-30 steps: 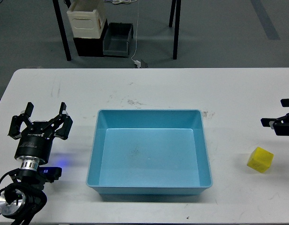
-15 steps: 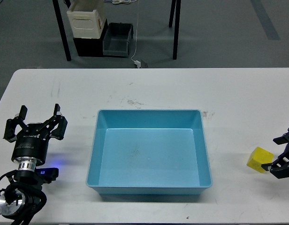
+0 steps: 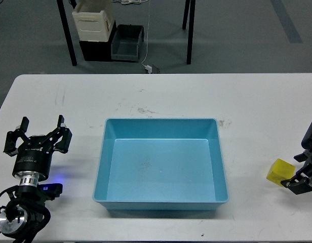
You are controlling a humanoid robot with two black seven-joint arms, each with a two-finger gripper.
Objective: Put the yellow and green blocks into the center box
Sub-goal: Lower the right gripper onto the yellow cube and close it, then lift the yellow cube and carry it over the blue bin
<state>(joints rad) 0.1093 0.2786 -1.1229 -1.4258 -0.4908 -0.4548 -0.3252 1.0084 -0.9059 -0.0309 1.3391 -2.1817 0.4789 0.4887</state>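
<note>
Yellow block [image 3: 280,171] just left of right gripper [image 3: 301,177] fingers

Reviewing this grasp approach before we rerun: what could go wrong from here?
1. The small yellow cube block sits near the white table's right edge; a sideways nudge from the right gripper could push it away or off.
2. That gripper is partly out of frame, so its alignment cannot be checked.
3. No green block is in view.

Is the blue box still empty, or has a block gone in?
Empty. The blue box shows only its bare floor; the yellow block sits on the table to its right.
</note>
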